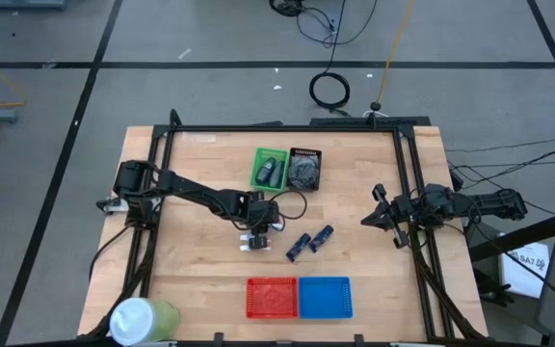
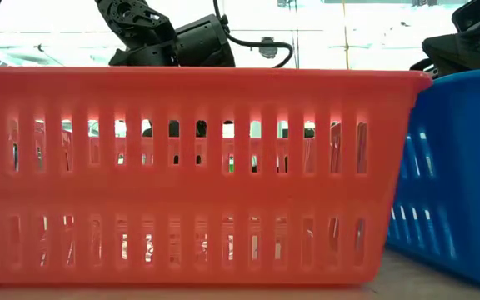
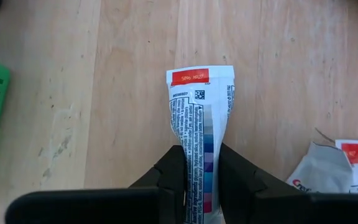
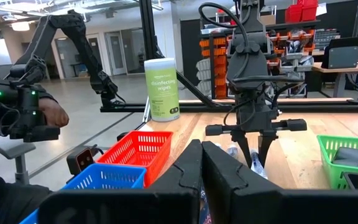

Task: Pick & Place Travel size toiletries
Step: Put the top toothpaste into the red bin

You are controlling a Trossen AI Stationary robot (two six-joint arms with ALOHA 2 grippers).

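My left gripper points down at mid-table and is shut on a white tube with printed text. More white tube material lies beside it on the wood; in the high view the white tubes show under the gripper. Two dark navy tubes lie flat just to its right. Grey containers sit in the green tray. My right gripper hovers shut at the table's right side, touching nothing. From there I also see the left gripper. My left gripper pinches the white tube between its two fingers, on the tube's body below the flat crimped end with the red label. The fingers come from above, pointing down, across the tube. Whether the tube is clear of the wood, I cannot tell.
A black tray stands beside the green one at the far side. The red tray and blue tray sit side by side at the near edge and fill the low view. A pale green cylinder stands at the near left corner.
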